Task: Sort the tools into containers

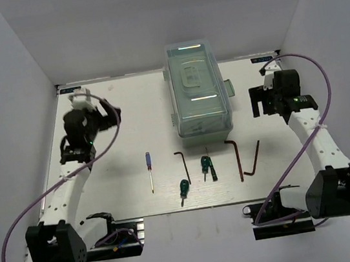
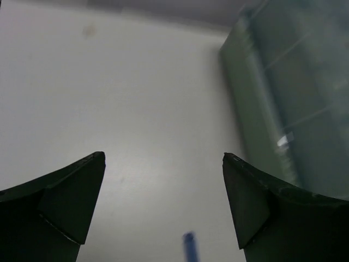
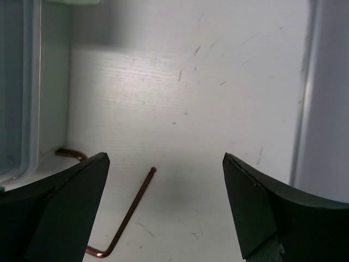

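The mint-green toolbox (image 1: 198, 88) stands closed at the back centre, its trays hidden under the translucent lid. In front of it lie a blue-handled screwdriver (image 1: 149, 171), three green-handled screwdrivers (image 1: 184, 190) (image 1: 206, 165) and three reddish-brown hex keys (image 1: 182, 164) (image 1: 236, 158) (image 1: 253, 161). My left gripper (image 1: 108, 111) is open and empty, left of the toolbox; its wrist view shows the blue handle's tip (image 2: 189, 245) and the toolbox side (image 2: 283, 98). My right gripper (image 1: 259, 101) is open and empty, right of the toolbox, above a hex key (image 3: 128, 215).
White walls enclose the table on the left, back and right. The table's right edge strip (image 3: 305, 109) shows in the right wrist view. A second hex key's bend (image 3: 71, 154) pokes out by the toolbox wall (image 3: 22, 98). Purple cables loop beside both arms.
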